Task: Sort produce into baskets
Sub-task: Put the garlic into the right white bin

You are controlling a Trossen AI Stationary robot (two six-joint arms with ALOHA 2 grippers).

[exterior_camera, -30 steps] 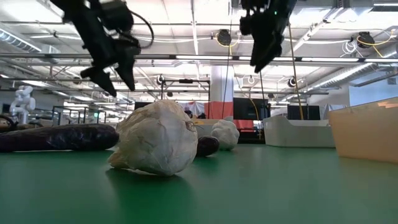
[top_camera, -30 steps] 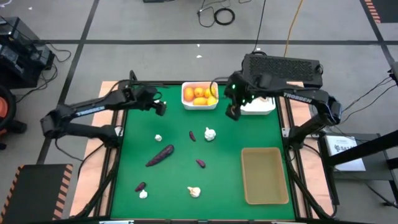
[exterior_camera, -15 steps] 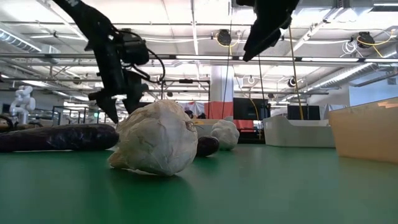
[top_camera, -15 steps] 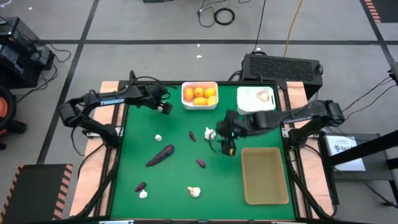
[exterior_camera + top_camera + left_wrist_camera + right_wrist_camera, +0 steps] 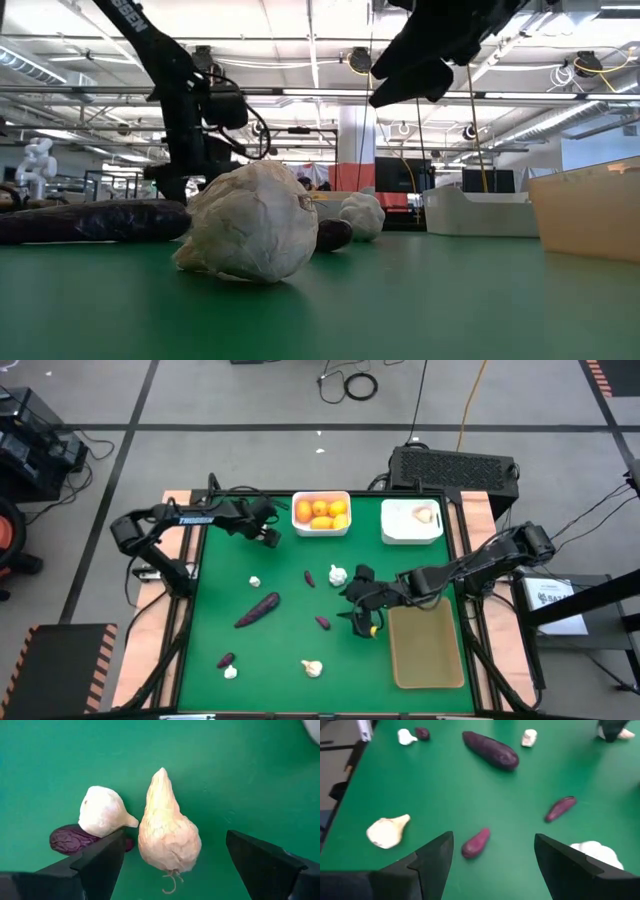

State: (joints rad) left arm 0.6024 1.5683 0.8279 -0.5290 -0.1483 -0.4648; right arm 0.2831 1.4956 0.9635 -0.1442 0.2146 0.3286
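Small purple piece (image 5: pixel 323 622) lies centre of the green surface (image 5: pixel 290 650), loose, w/ garlic bulbs (image 5: pixel 338 574) & a long purple piece (image 5: pixel 257 609) scattered nearby. Right end effector (image 5: pixel 362 622) hovers just beside it, fingers wide, empty: reach step, I'd say. Next: drop, close, carry to tan tray (image 5: pixel 426 643). Left end effector (image 5: pixel 268 537) wide, upper left.

We see bare table (image 5: pixel 400 575) between the white bins (image 5: pixel 321 513) at the far edge and the tan tray (image 5: pixel 425 642) near the right edge. Scattered garlic bulbs (image 5: pixel 338 574) and purple pieces (image 5: pixel 257 609) clutter the middle and near-left corner.
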